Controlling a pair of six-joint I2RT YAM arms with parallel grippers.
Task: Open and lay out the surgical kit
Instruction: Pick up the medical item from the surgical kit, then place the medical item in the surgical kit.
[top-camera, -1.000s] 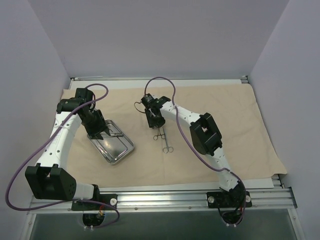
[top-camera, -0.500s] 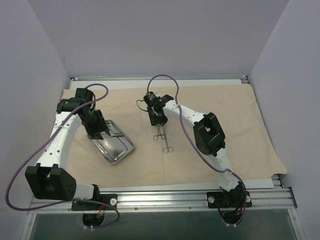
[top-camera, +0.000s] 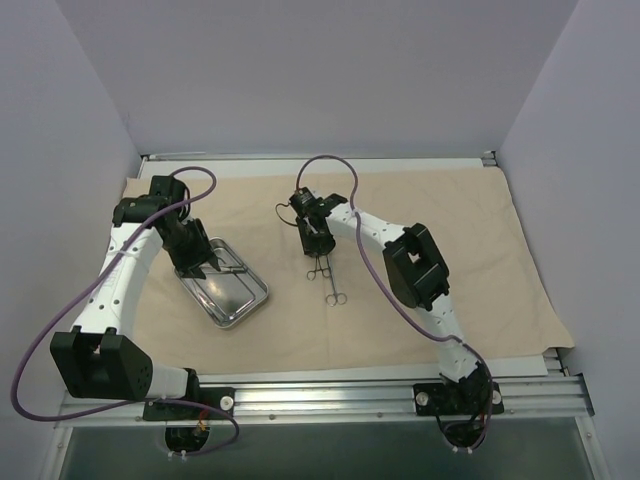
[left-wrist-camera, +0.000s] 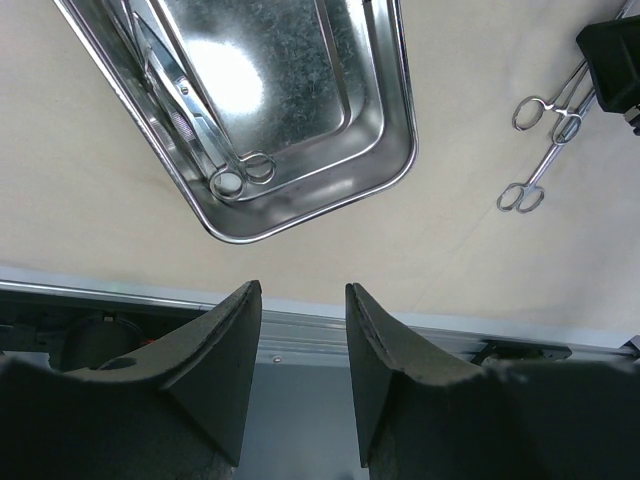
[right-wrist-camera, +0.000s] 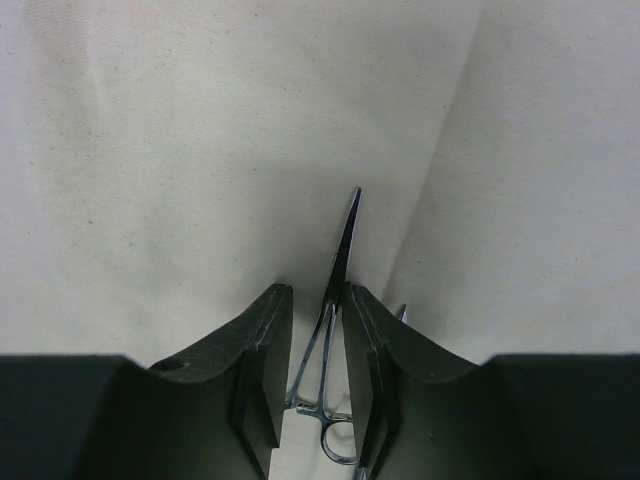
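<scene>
The beige cloth wrap (top-camera: 450, 240) lies spread flat over the table. On its left part sits the steel tray (top-camera: 262, 290), with slim instruments (left-wrist-camera: 190, 110) along one wall. My left gripper (top-camera: 195, 268) hangs over the tray's far end, open (left-wrist-camera: 303, 295) and empty. Two ring-handled forceps (top-camera: 335, 290) lie on the cloth at the centre. My right gripper (top-camera: 316, 247) is down over the tip end of one. In the right wrist view its jaws (right-wrist-camera: 318, 300) straddle the forceps (right-wrist-camera: 345, 235), narrowly open, with a gap on the left side. A second tip (right-wrist-camera: 400, 313) peeks out beside the right finger.
A fold crease (right-wrist-camera: 440, 180) runs through the cloth just right of the forceps. The metal rail (top-camera: 330, 385) borders the table's near edge. Purple walls close in the back and both sides. Arm cables (top-camera: 330, 165) loop above the cloth.
The right gripper has shifted slightly right over the forceps and its jaws have narrowed around the instrument. The left arm has not moved.
</scene>
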